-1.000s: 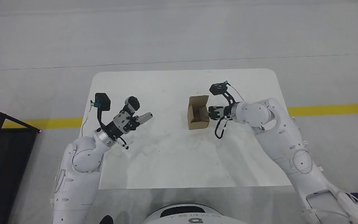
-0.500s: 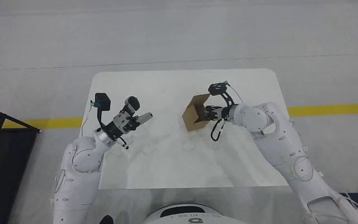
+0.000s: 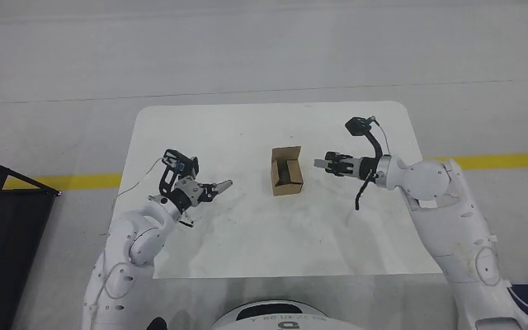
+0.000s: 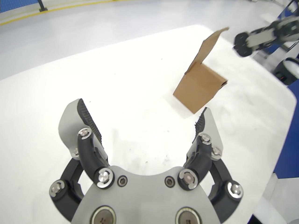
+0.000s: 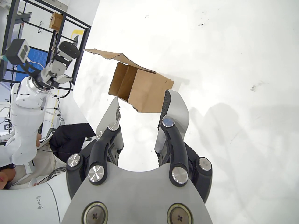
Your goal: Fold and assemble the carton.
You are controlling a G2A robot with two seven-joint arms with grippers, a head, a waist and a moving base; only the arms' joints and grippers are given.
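A small brown carton [image 3: 286, 170] stands on the white table [image 3: 247, 239] near its middle, its top open and one flap sticking up. In the left wrist view the carton [image 4: 200, 89] shows its raised flap; in the right wrist view the carton [image 5: 140, 87] shows its open inside. My right gripper [image 3: 320, 163] hangs open just to the right of the carton, apart from it, with nothing between its fingers [image 5: 171, 103]. My left gripper [image 3: 221, 186] stands open over the left part of the table, well short of the carton, and is empty [image 4: 142, 115].
The table's rounded corners and edges ring the work area, with grey floor and a yellow line [image 3: 74, 180] beyond. A black frame [image 3: 21, 186] stands off the left edge. Scuff marks dot the tabletop.
My right gripper has let go of the carton and drawn back to the right. The carton, tilted half a second ago, now stands square. My left gripper has moved toward the carton and lower.
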